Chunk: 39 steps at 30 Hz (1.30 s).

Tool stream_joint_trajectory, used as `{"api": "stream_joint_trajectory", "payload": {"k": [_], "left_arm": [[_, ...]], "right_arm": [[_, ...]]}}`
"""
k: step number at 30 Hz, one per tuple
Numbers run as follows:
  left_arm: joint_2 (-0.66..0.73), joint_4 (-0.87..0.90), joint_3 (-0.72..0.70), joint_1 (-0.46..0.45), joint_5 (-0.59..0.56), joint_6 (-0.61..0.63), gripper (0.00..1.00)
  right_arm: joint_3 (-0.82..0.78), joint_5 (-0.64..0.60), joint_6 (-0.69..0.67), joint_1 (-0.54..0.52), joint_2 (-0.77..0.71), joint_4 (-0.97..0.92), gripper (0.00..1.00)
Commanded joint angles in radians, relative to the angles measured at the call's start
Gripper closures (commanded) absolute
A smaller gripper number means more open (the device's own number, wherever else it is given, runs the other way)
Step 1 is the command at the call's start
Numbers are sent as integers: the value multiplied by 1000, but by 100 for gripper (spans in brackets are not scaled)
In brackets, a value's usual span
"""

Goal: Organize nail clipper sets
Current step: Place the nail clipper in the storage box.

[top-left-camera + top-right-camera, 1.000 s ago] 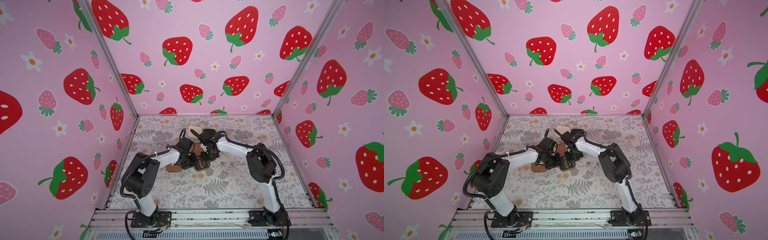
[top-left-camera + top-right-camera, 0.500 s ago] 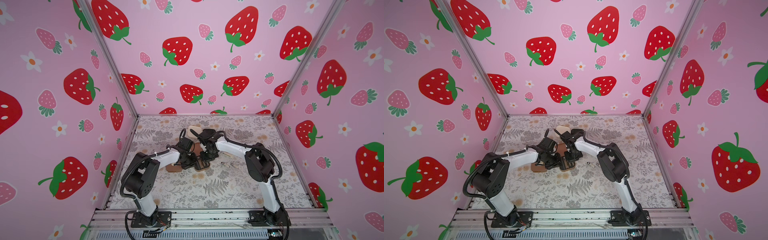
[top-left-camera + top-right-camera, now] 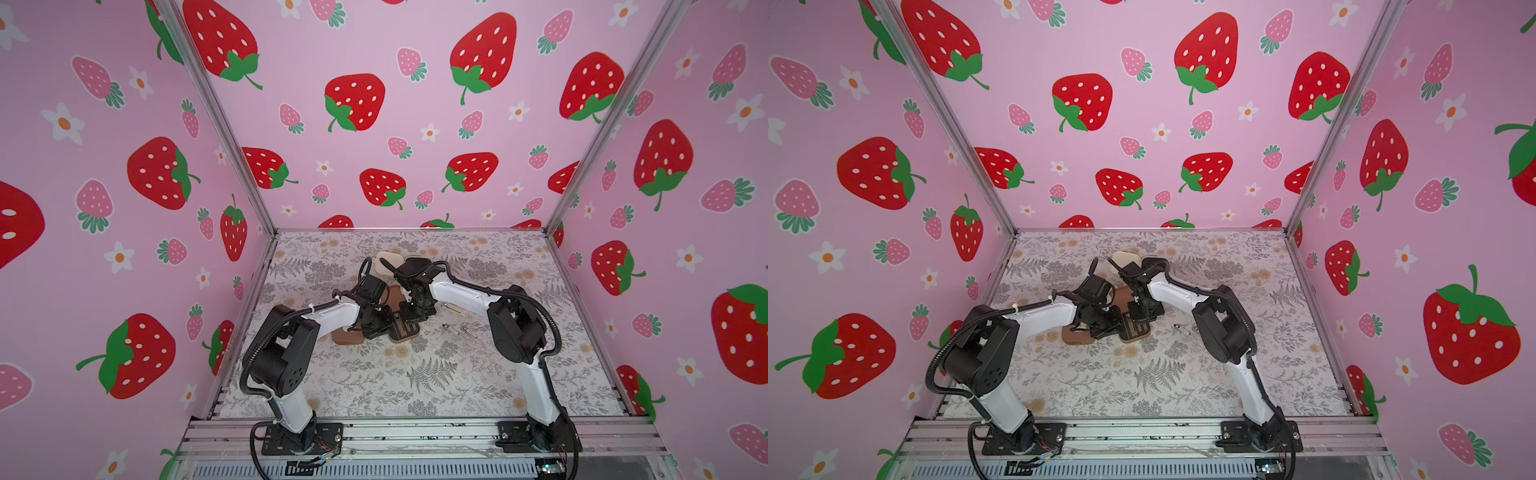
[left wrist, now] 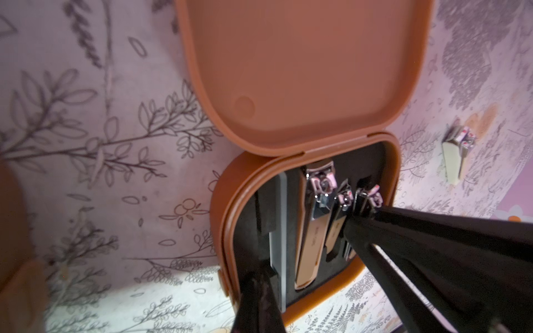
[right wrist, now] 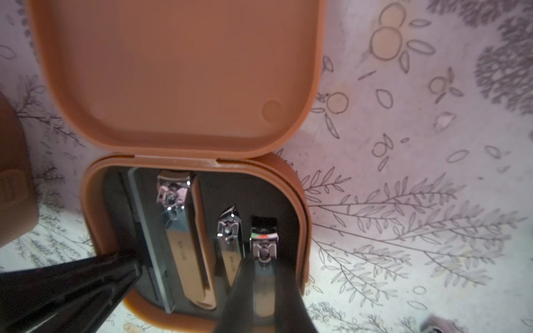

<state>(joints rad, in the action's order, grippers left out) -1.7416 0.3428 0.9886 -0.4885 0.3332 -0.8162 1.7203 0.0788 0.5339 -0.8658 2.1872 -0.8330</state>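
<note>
An open brown case [image 3: 405, 332] lies mid-table, its lid [image 4: 311, 66] raised. Its black insert [image 5: 265, 199] holds a grey file [image 5: 155, 245], a large clipper [image 5: 184, 239] and a medium clipper [image 5: 229, 242]. My right gripper [image 5: 263, 276] is shut on a small clipper [image 5: 263, 245] over the outermost slot. My left gripper [image 4: 258, 285] is shut, its tip inside the case by the file. Both grippers meet over this case in both top views, left [image 3: 380, 326] and right [image 3: 1142, 311]. A closed brown case [image 3: 347, 336] lies under the left wrist. A cream case [image 3: 388, 264] sits behind.
Loose metal tools [image 3: 451, 328] [image 3: 467, 331] [image 3: 453, 308] lie on the floral mat to the right of the open case; one clipper [image 4: 458, 152] shows in the left wrist view. Pink strawberry walls [image 3: 374, 124] close three sides. A metal rail [image 3: 415, 432] runs along the front.
</note>
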Motion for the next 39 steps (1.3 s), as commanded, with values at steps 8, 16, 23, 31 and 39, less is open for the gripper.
{"api": "stream_joint_trajectory", "payload": {"k": [8,16,23,31,39], "left_arm": [[11,18,-24,-2,-2,-11,100],[5,17,-22,-2,-1,-11,100],[7,17,-22,-4,-2,-12,100],[5,19,-19,-4,-2,-12,100],[1,22,-13,-4,1,-12,100]], "right_arm": [[-3,-77,26,2,121,2,88],[-50,-137,12,2,161,-11,88],[-45,-133,7,2,176,-11,86],[-27,-132,-4,2,113,-23,78],[-10,-112,-12,2,37,-34,76]]}}
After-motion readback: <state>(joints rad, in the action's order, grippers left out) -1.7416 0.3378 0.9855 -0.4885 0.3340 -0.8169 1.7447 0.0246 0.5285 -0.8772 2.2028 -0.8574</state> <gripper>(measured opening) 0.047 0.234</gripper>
